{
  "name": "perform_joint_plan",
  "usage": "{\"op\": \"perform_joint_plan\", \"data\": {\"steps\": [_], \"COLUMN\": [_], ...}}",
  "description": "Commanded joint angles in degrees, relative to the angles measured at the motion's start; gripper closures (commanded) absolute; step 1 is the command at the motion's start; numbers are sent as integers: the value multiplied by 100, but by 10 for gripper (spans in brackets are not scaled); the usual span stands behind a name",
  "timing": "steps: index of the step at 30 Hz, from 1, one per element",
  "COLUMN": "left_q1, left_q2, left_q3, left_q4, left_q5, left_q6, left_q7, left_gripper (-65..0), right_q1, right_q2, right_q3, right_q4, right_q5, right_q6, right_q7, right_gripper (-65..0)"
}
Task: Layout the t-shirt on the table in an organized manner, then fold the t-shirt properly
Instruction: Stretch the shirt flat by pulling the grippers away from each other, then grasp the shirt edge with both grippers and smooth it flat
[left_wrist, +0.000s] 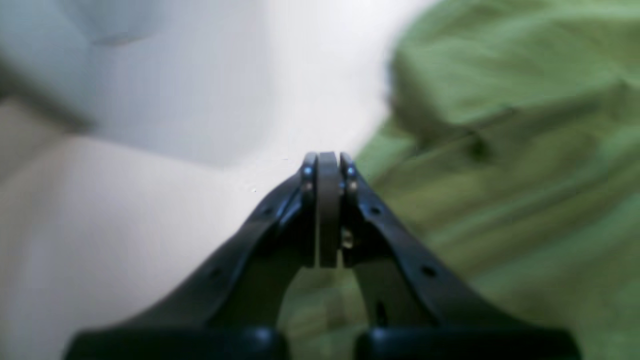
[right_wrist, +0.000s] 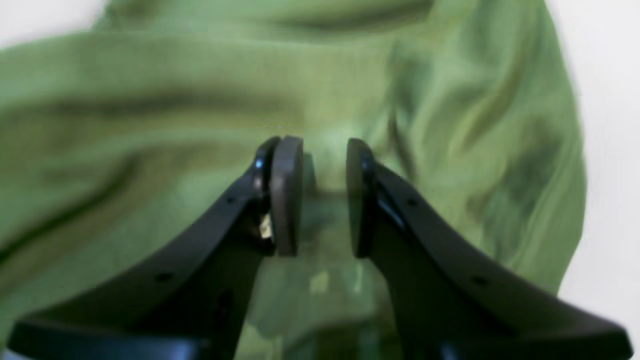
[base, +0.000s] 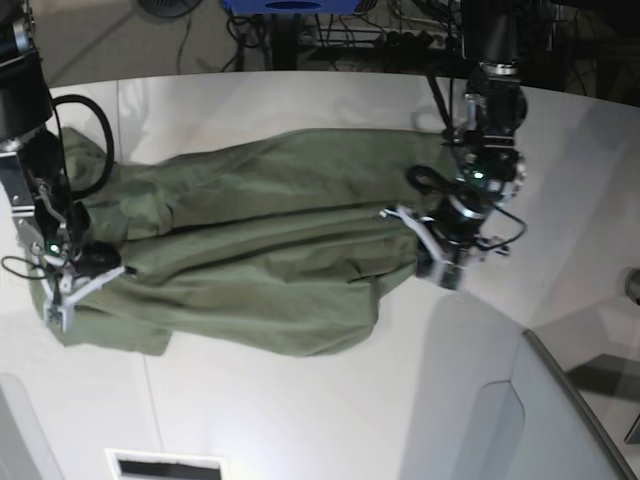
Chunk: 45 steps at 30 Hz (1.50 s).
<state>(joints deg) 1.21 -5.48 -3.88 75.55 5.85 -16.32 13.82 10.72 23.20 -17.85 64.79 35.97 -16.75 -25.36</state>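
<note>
The olive-green t-shirt (base: 250, 250) is lying stretched across the middle of the white table (base: 300, 420), rumpled, with long folds running left to right and its near hem sagging unevenly. The left gripper (left_wrist: 328, 165) is sitting at the shirt's right edge with its pads pressed together; no cloth is showing between them, but it is holding the shirt's edge. The right gripper (right_wrist: 324, 150) is hovering over the shirt's left end with its jaws standing apart, green cloth visible in the gap, but whether it is pinching any is unclear. The risk, as I judge it: if the right arm is pulling with only a loose bite, the fabric may be slipping free, or one-sided tugging may be bunching the shirt rather than flattening it.
</note>
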Motion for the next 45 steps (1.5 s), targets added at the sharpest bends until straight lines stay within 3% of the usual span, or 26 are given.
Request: {"op": "perform_joint_plan", "data": {"steps": [1,6,8,13,19,26,30,37,41,43,45], "left_q1": [-126,-284,-284,-266,-240,-82,85,463,551,551,490], "left_q2": [-28,24,7,-266,-556,-591,-591,-512,-433,-415,-301], "left_q3": [129,296,296,296,269,-909,-1260,-1304,-1278,-1269,-1269], "left_q4": [-122,-799,-913,-1370,-1757,-1722,-1590,-579,-34,142,195], "left_q5": [-26,-26,18,35,-26,0,-9,-18,35,9,44], "left_q6": [45,54,54,62,62,62,62,62,62,62,62], "left_q7": [-112,-121,-191,-666,-710,-965,-965,-930,-930,-921,-921], "left_gripper": [0,0,0,0,0,0,0,0,0,0,0], "right_q1": [137,14,31,40,321,339,444,444,119,-101,-285], "right_q2": [75,102,137,128,269,286,260,190,181,163,119], "right_q3": [40,48,57,945,1051,1059,1103,1112,1086,1051,1042], "right_q4": [101,74,-93,-682,-1693,-1948,-1921,-1438,-541,74,655], "right_q5": [-14,-32,-41,-49,-58,-76,-630,-849,-849,-849,-841], "right_q6": [-8,-8,-8,18,27,-8,-17,-79,-615,-492,-79], "right_q7": [53,-26,-26,-26,-17,352,361,299,299,299,299], "right_gripper": [-137,0,-5,-2,-2,-2,-2,-6,-8,-8,-9]}}
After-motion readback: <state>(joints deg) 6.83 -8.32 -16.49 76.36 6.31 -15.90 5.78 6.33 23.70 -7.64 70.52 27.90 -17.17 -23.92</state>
